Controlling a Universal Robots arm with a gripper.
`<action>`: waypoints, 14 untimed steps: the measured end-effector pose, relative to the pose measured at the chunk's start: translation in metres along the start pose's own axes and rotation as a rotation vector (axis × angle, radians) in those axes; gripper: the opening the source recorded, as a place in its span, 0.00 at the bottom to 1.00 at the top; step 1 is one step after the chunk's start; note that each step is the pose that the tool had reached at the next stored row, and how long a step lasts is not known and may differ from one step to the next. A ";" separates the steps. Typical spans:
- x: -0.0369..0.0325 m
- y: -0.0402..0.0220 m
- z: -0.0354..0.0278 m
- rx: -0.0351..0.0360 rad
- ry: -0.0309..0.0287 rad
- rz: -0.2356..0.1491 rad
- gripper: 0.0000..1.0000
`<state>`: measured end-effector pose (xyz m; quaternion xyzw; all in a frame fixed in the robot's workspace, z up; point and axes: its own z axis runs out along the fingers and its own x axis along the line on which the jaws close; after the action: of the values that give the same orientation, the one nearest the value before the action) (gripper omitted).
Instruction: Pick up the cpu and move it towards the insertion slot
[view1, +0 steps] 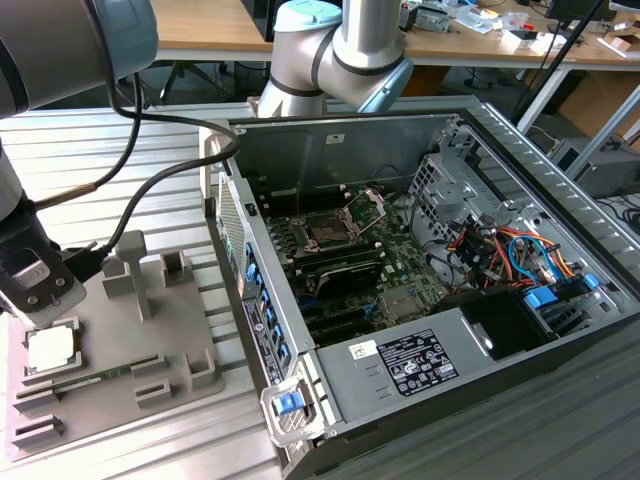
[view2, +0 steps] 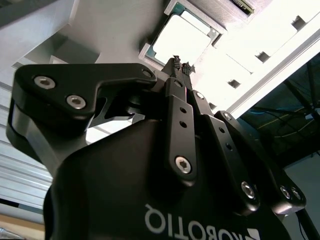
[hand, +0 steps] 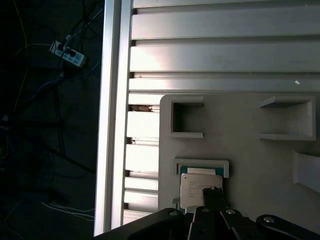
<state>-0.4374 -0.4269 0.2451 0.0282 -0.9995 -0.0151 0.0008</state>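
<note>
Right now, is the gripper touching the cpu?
Cannot tell. In the second wrist view the gripper ends over the edge of the cpu; neither contact nor gap shows plainly.

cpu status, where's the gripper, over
Arm's gripper shut, tips over the cpu, contact unclear. It lies in the grey tray, not lifted. The insertion slot has its plate up, nothing seen blocking it.

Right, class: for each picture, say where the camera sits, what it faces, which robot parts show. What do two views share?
Exterior view: off the arm, looking down on the open computer case and tray; arm and hand show.
First wrist view: on the wrist, facing the tray; hand shows.
Second wrist view: behind the hand, looking along it.
Both wrist views share the cpu.
</note>
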 end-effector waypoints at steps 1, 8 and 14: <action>0.0000 0.0000 0.0001 0.0000 0.0000 0.000 0.11; 0.0016 -0.0016 0.0004 0.0000 0.0000 0.000 0.11; 0.0023 -0.0035 0.0008 0.0000 0.0000 0.000 0.11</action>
<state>-0.4395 -0.4306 0.2442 0.0282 -0.9995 -0.0151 0.0008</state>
